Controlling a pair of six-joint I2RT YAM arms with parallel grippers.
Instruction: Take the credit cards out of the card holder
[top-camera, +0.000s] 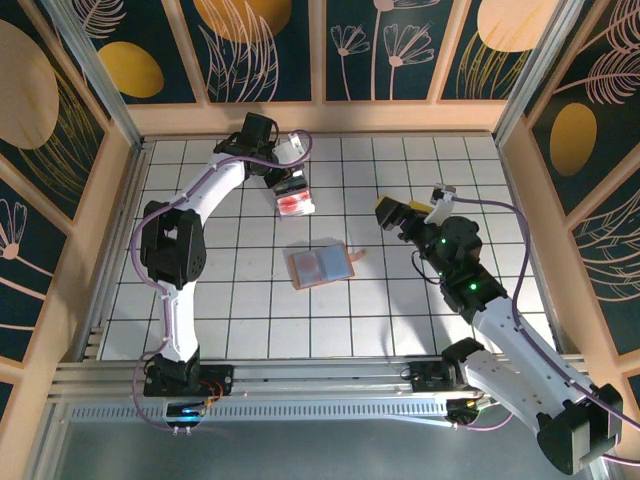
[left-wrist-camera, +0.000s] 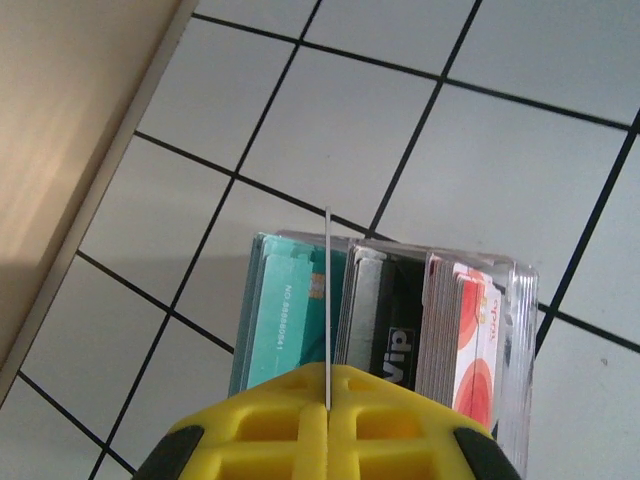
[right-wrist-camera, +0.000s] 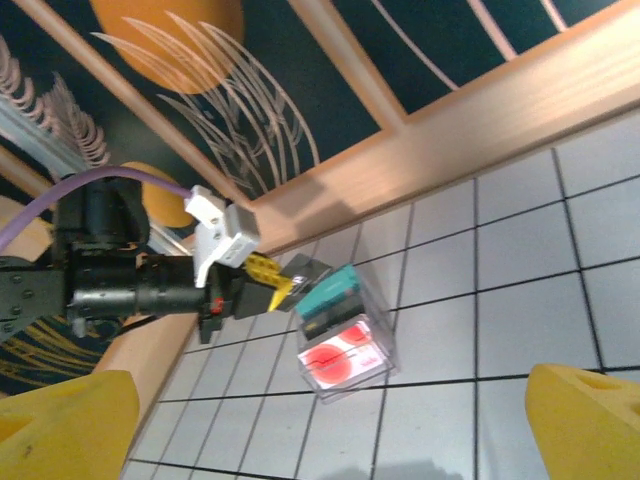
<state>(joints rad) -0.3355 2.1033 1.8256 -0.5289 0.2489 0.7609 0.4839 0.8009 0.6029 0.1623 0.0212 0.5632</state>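
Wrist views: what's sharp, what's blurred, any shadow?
Left wrist: box print sharp, left pincer gripping an edge-on card soft, wall unevenly lit; right wrist: right pincer blurred at both corners, box crisp.

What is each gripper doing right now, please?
Left gripper: closed on a thin card, over the clear box.
Right gripper: open, holding nothing.

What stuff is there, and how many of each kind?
grippers: 2, the left gripper and the right gripper
card holder: 1
clear box with cards in it: 1
thin card pinched edge-on in the left gripper: 1
Total: 5
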